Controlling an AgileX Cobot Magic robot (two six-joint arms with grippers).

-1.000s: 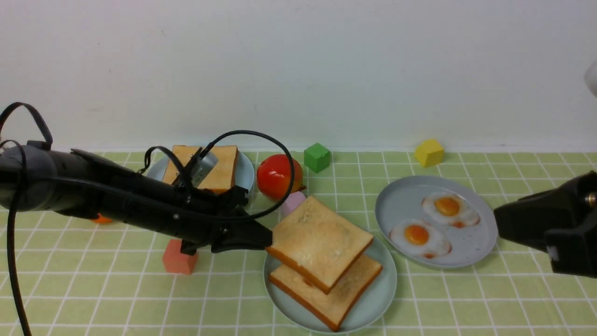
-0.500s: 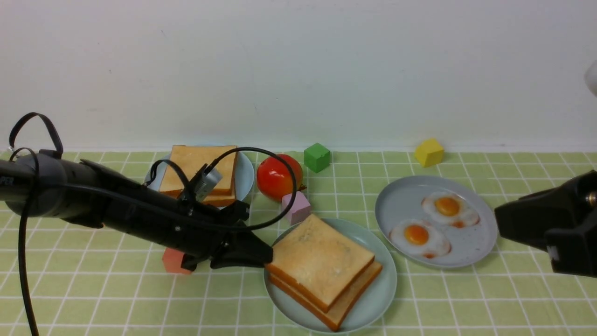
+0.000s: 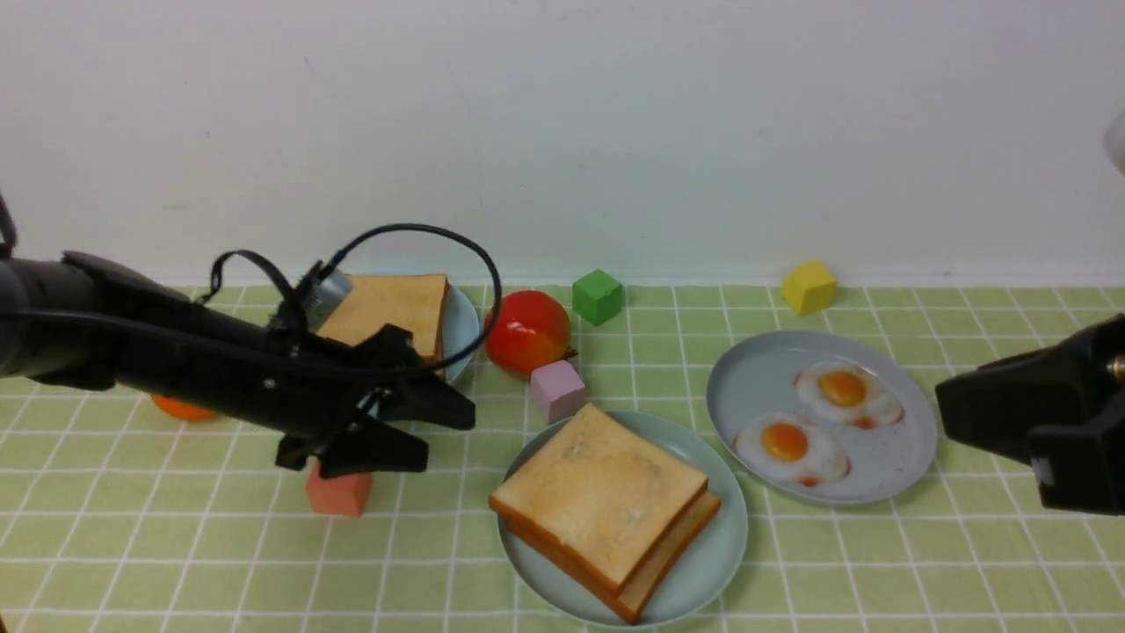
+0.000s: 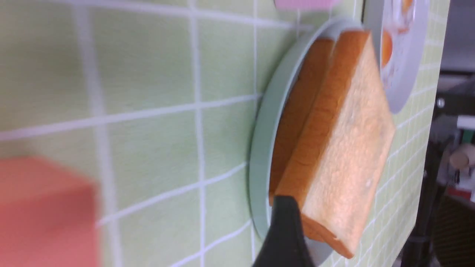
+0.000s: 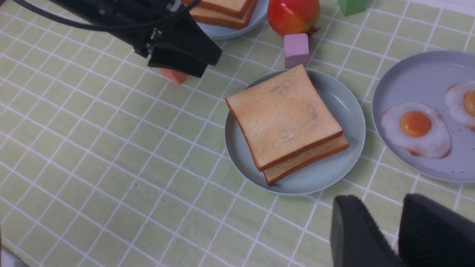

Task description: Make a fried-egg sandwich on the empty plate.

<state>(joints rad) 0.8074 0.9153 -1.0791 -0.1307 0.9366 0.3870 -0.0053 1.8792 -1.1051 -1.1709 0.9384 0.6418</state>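
The pale teal plate (image 3: 721,545) sits at the front centre with two toast slices (image 3: 602,497) stacked on it, the upper one skewed over the lower. My left gripper (image 3: 446,435) hovers just left of the plate, open and holding nothing. In the left wrist view one black finger (image 4: 284,230) shows in front of the toast stack (image 4: 334,129). Two fried eggs (image 3: 791,448) (image 3: 848,391) lie on the grey speckled plate (image 3: 747,387) to the right. My right gripper (image 5: 382,202) hangs open near the grey plate, nothing between its fingers.
A light-blue plate (image 3: 461,330) with more toast stands at the back left. A red tomato (image 3: 527,332), pink cube (image 3: 556,389), green cube (image 3: 598,296) and yellow cube (image 3: 809,287) lie behind the plates. A salmon block (image 3: 338,494) sits under my left arm.
My left gripper set the upper toast slice down on the lower one, opened, and drew back to the left. The right arm has barely moved.
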